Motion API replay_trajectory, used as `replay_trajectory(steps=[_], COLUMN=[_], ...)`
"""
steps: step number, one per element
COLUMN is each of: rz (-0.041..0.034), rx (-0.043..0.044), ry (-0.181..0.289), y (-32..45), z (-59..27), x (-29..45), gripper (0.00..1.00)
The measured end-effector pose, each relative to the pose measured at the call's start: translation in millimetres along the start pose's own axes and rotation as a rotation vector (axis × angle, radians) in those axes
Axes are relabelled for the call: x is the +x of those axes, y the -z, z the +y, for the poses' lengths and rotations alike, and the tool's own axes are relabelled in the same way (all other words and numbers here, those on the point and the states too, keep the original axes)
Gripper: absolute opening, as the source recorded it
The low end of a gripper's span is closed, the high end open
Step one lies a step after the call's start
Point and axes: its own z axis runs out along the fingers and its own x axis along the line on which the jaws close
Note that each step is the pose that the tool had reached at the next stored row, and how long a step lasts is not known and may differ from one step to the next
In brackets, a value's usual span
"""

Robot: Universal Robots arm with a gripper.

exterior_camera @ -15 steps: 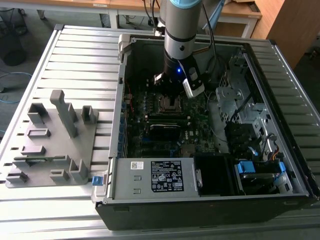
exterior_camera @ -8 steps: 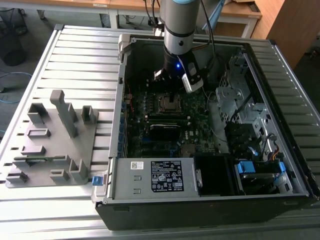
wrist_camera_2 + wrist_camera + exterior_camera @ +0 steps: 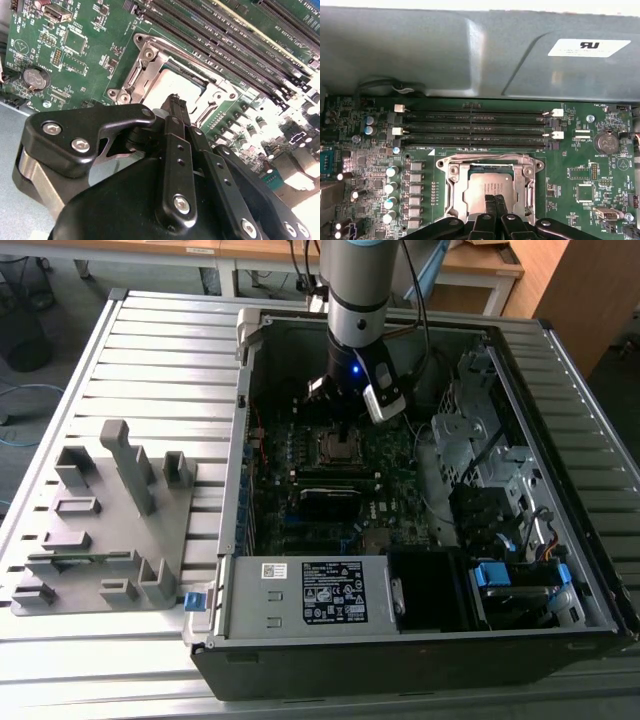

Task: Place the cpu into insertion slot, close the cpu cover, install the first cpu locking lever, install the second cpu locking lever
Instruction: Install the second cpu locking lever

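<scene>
The gripper (image 3: pixel 494 207) hangs over the insertion slot (image 3: pixel 451 186) with its 2 black fingers (image 3: pixel 175 117) pressed together, clamping nothing. The cpu (image 3: pixel 489 186) lies flat in the socket, just past the fingertips at 12 o'clock. The cpu cover (image 3: pixel 485 161) frames it on the green motherboard (image 3: pixel 570 150).

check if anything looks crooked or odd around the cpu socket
Nothing stands out. The cpu lies flat and square in the insertion slot, framed by the cpu cover. The hand sits just over the chip.
</scene>
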Motion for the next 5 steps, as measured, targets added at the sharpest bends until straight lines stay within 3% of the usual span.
replay_trajectory(steps=[5], rz=[0.0000], rx=[0.0000], ry=[0.000], y=[0.0], z=[0.3], x=[0.0], gripper=[0.11])
